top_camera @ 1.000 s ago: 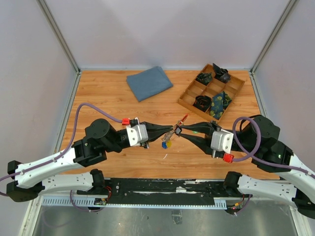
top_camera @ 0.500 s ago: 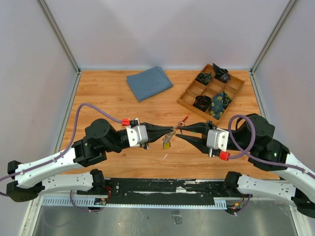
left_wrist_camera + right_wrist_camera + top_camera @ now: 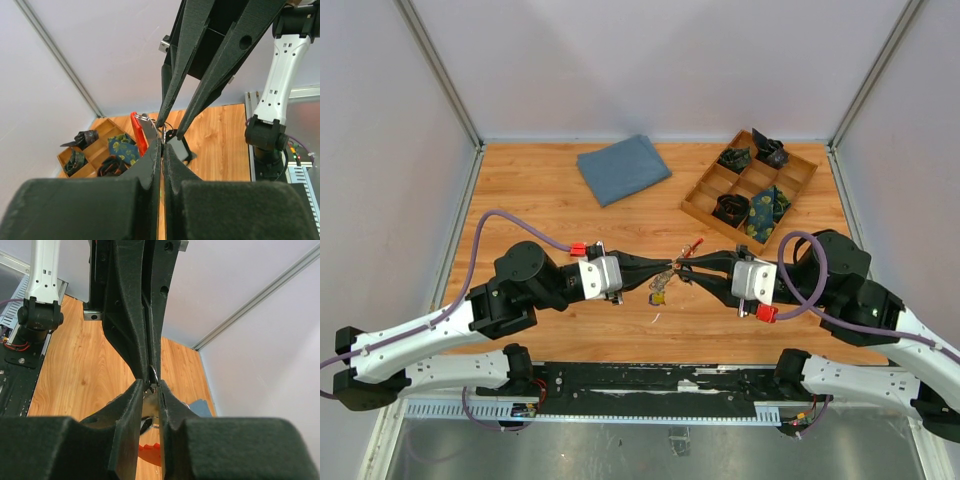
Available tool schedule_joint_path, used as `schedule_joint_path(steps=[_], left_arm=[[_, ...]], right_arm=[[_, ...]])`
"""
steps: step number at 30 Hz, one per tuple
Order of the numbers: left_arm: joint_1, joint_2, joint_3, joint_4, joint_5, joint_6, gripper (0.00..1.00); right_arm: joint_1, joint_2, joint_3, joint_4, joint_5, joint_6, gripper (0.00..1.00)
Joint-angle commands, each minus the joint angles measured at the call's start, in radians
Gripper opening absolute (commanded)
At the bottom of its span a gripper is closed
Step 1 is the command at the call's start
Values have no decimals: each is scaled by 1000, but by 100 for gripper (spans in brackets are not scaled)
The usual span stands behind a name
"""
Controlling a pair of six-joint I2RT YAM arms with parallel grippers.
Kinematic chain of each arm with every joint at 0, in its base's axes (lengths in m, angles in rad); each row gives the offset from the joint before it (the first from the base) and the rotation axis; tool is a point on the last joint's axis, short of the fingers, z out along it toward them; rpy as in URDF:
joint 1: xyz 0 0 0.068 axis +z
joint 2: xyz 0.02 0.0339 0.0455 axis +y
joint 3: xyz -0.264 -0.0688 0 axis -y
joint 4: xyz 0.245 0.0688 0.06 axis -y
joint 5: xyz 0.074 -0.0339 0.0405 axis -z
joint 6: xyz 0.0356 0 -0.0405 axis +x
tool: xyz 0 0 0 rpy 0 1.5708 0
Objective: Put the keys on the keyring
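My left gripper (image 3: 670, 267) and right gripper (image 3: 684, 267) meet tip to tip above the middle of the table. The left gripper (image 3: 163, 142) is shut on a thin wire part of the red keyring (image 3: 695, 243), whose red loop (image 3: 136, 131) sticks out past its fingertips. The keys (image 3: 660, 291) hang in a bunch just below the left fingertips. The right gripper (image 3: 151, 385) is closed to a narrow gap with nothing pinched between its pads. The red loop also shows below it (image 3: 150, 452). A white-and-black tag (image 3: 181, 150) hangs beside the bunch.
A folded blue cloth (image 3: 623, 168) lies at the back of the table. A wooden divided tray (image 3: 704, 184) with dark rolled items stands at the back right. A small scrap (image 3: 656, 318) lies on the table under the grippers.
My right gripper has stayed at the left gripper's tips and closed a little. The left gripper has held still with the keyring.
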Motion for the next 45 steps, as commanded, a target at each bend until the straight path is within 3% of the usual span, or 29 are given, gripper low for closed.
schedule_joint_path(steps=[1, 10, 16, 21, 32, 43, 45], left_arm=[[-3, -4, 22, 31, 29, 13, 0], [-3, 1, 30, 20, 34, 19, 1], [-3, 3, 35, 11, 37, 22, 1], [-4, 9, 38, 4, 40, 24, 1], [-4, 10, 41, 2, 27, 27, 1], [-3, 17, 38, 12, -26, 25, 1], [-3, 21, 38, 16, -40, 23, 5]], right_arm=[[26, 9, 3, -20, 8, 6, 18], [25, 28, 5, -42, -10, 0, 15], [25, 37, 8, -48, -6, -10, 24], [25, 42, 10, -50, -1, -18, 25], [25, 75, 21, -66, 11, -14, 1], [25, 122, 124, -228, 72, -34, 0], [25, 128, 134, -248, 78, -40, 0]])
